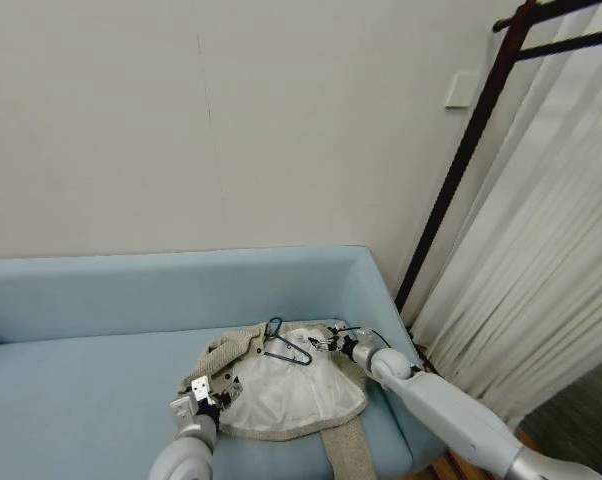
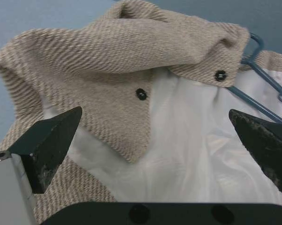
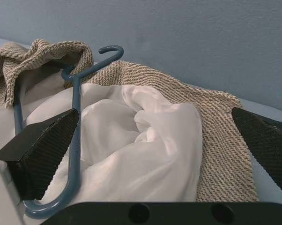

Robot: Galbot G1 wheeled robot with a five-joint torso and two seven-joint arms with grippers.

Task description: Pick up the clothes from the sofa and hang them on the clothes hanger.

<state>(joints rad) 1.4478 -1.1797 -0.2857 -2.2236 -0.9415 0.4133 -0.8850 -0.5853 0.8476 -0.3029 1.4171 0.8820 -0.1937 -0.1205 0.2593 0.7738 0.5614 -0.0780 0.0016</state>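
Left gripper (image 1: 213, 392) sits low at the near-left edge of the jacket (image 1: 281, 395), claw spread wide, pinching nothing. In its wrist view a folded tweed lapel with two black buttons (image 2: 141, 93) lies between the fingers (image 2: 47, 140); can't tell whether they touch the cloth.

The jacket is a beige tweed piece lying crumpled and opened out on the sofa (image 1: 91, 390) seat near the right-hand end, white lining (image 1: 291, 385) facing up.

Right gripper (image 1: 328, 343) is at the jacket's far-right edge, claw also spread, holding nothing. One finger sits just beside the blue hanger (image 1: 286, 347).

The hanger lies flat on the lining at the jacket's far side, hook pointing towards the sofa back.

A dark clothes rack (image 1: 461, 165) stands behind the sofa's right end, leaning across the wall (image 1: 231, 120), white curtain (image 1: 541, 260) beside it.
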